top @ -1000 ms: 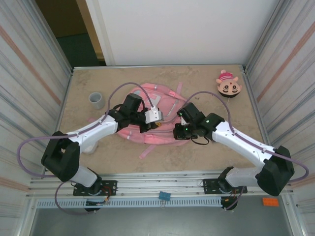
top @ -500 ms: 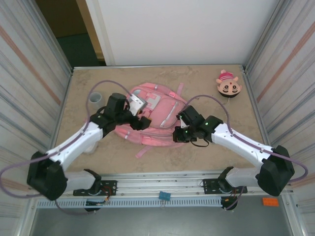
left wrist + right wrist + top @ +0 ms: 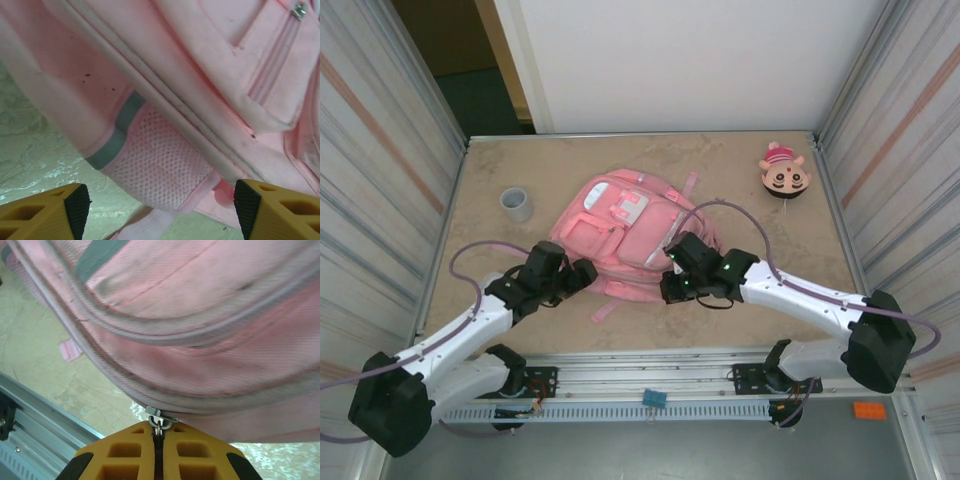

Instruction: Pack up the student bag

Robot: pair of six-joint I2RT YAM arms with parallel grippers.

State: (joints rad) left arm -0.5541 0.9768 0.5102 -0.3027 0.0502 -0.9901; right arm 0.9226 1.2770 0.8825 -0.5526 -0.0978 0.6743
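Topping the beige table (image 3: 520, 160) lies the student bag (image 3: 620, 225).

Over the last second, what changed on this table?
The left gripper opened, let go of the bag and drew back to its near-left edge. The bag now lies flatter, front up. The right gripper stayed shut on the zip pull; the cup and plush did not move.
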